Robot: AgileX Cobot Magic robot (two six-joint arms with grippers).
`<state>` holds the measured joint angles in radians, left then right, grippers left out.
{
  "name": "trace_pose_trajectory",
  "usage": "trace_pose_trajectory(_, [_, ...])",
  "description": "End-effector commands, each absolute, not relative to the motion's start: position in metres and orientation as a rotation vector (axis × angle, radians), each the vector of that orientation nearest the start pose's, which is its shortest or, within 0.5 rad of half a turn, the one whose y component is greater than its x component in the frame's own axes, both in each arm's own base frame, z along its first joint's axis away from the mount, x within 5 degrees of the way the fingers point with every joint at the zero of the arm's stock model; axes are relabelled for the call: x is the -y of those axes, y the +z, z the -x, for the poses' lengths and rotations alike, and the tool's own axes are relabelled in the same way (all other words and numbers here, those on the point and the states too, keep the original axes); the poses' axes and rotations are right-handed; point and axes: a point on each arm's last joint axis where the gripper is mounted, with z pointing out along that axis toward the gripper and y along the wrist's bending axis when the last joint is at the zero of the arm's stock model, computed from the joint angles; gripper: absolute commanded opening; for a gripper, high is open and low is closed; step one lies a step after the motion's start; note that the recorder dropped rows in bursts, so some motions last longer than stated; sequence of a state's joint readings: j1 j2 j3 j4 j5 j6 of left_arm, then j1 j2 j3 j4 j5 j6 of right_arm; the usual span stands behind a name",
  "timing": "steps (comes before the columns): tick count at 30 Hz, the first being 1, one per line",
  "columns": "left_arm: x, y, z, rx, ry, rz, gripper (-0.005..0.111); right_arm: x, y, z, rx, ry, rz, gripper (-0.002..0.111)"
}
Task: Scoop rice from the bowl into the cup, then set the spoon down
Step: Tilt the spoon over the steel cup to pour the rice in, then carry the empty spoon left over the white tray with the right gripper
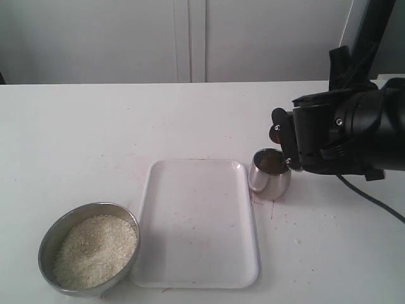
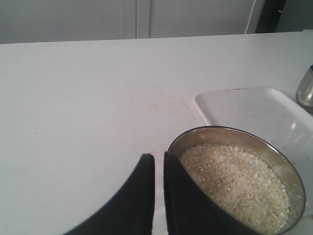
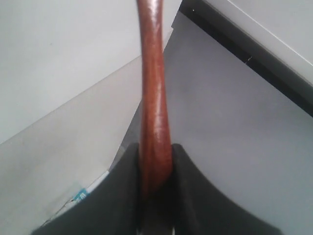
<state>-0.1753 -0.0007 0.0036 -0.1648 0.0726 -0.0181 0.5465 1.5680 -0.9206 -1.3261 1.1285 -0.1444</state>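
Observation:
The wide steel bowl point(image 1: 48, 239) stands at the front left, holding a heap of white rice point(image 1: 95, 250). In the left wrist view the bowl point(image 2: 293, 172) and its rice point(image 2: 234, 178) lie just beside my left gripper point(image 2: 159, 161), which is slightly open and holds nothing. The small shiny cup point(image 1: 270, 176) stands right of the tray, and its edge shows as the cup point(image 2: 307, 90). My right gripper point(image 1: 282, 134) hovers just above and to the right of the cup. In its wrist view the right gripper point(image 3: 155, 149) is shut on the reddish-brown spoon point(image 3: 152, 88); only the handle shows, the oval end is hidden.
A flat white tray point(image 1: 196, 221) lies between bowl and cup, also seen as the tray point(image 2: 254, 110). The white table runs back to a pale wall with cabinet doors. A black cable trails off the right arm at the table's right edge.

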Motion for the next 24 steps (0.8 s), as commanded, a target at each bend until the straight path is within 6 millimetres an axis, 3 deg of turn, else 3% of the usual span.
trace_pose_trajectory(1, [0.012, 0.206, -0.055, -1.567, -0.304, -0.007, 0.014, -0.076, 0.257, -0.282, -1.938, -1.688, 1.638, 0.000])
trace_pose_trajectory(6, [0.012, 0.206, -0.055, -1.567, -0.304, -0.007, 0.014, -0.075, 0.253, -0.278, -2.032, -1.632, 1.580, 0.000])
trace_pose_trajectory(11, [0.012, 0.206, -0.055, -1.567, -0.304, -0.007, 0.014, -0.073, 0.256, -0.272, -2.215, -1.508, 1.206, 0.000])
trace_pose_trajectory(18, [0.012, 0.206, -0.055, -1.567, -0.304, -0.007, 0.014, -0.084, 0.256, -0.251, -2.653, -0.960, 0.763, 0.000])
trace_pose_trajectory(21, [0.012, 0.206, -0.055, -1.567, -0.304, -0.007, 0.014, -0.094, 0.259, -0.229, -2.843, -0.599, 0.493, 0.000])
trace_pose_trajectory(24, [0.012, 0.206, -0.055, -1.567, -0.304, -0.007, 0.014, -0.098, 0.269, -0.218, -2.849, -0.479, 0.364, 0.000])
